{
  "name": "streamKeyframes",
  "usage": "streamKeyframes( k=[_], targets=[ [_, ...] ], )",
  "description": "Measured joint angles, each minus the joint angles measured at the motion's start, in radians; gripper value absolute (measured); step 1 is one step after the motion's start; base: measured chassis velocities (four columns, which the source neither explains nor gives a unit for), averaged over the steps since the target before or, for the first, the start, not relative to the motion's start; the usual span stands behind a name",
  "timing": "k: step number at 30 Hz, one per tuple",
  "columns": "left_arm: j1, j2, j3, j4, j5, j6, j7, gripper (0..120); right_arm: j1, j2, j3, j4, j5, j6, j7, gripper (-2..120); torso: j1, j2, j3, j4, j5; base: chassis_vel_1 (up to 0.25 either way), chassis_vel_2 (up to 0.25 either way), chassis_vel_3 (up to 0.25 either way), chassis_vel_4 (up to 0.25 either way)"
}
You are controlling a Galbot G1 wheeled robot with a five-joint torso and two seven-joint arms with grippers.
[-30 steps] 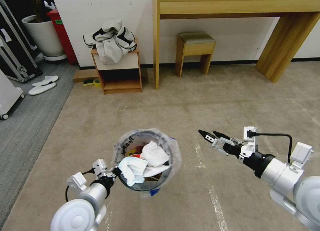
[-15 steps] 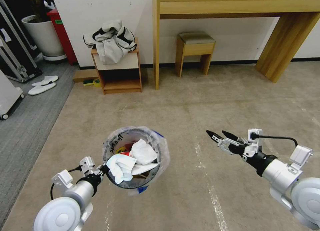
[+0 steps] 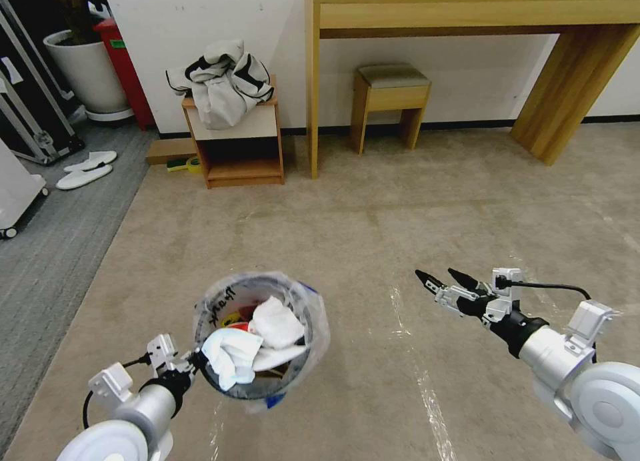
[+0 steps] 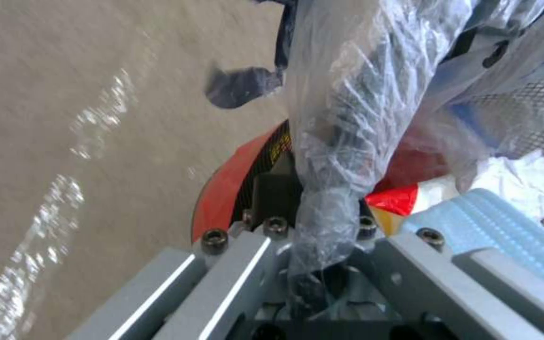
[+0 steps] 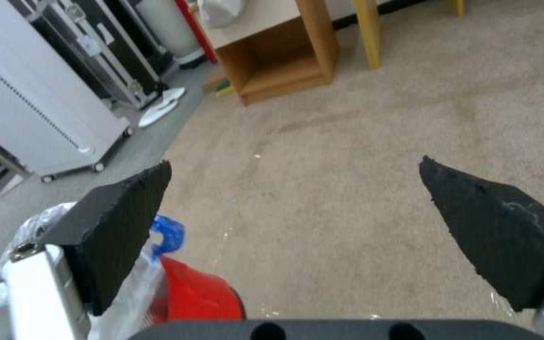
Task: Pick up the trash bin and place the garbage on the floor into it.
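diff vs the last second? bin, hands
The left hand, shut on the rim of the trash bin, carried it toward the robot's left and nearer its base. The right hand drew back slightly, open and holding nothing. The garbage stayed in the bin; the floor and furniture are unchanged.

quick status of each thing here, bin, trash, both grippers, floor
bin: upright, bag-lined, held at its rim
garbage: piled inside the bin, up to the rim
left gripper: shut on the bin's rim
right gripper: open, empty, above the floor
floor: no litter visible
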Motion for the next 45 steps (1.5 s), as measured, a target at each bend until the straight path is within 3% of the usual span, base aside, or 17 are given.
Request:
streamKeyframes(
  k=[1, 9, 26, 34, 39, 45],
  targets=[
    [0.0, 0.0, 0.0, 0.0, 0.0, 0.0, 0.0, 1, 0.0, 0.0, 0.0, 0.0, 0.0, 0.0, 0.0, 100, 0.0, 0.0, 0.0, 0.0, 0.0, 0.0, 0.0, 0.0, 0.0],
    [0.008, -0.01, 0.135, -0.006, 0.098, 0.01, 0.013, 1, 0.005, -0.01, -0.006, -0.007, 0.001, 0.005, -0.002, 100, 0.0, 0.0, 0.0, 0.0, 0.0, 0.0, 0.0, 0.0, 0.0],
    [0.037, -0.036, 0.25, 0.054, 0.228, 0.008, 0.054, 1, -0.006, -0.005, 0.005, -0.015, -0.006, 0.015, -0.01, 100, 0.0, 0.0, 0.0, 0.0, -0.0001, 0.0, 0.0, 0.0, 0.0],
    [0.042, -0.05, 0.281, 0.067, 0.252, 0.003, 0.058, 1, -0.005, -0.009, 0.008, -0.018, -0.005, 0.017, -0.011, 100, 0.0, 0.0, 0.0, 0.0, -0.0001, 0.0, 0.0, 0.0, 0.0],
    [0.067, -0.071, 0.353, 0.098, 0.324, -0.015, 0.08, 1, 0.002, -0.011, 0.006, -0.025, -0.005, 0.02, -0.012, 100, 0.0, 0.0, 0.0, 0.0, 0.0001, 0.0, 0.0, 0.0, 0.0],
    [0.061, -0.088, 0.384, 0.122, 0.346, -0.017, 0.088, 0, 0.002, -0.011, 0.009, -0.028, -0.004, 0.022, -0.012, 100, 0.0, 0.0, 0.0, 0.0, -0.0001, 0.0, 0.0, 0.0, 0.0]
  ],
)
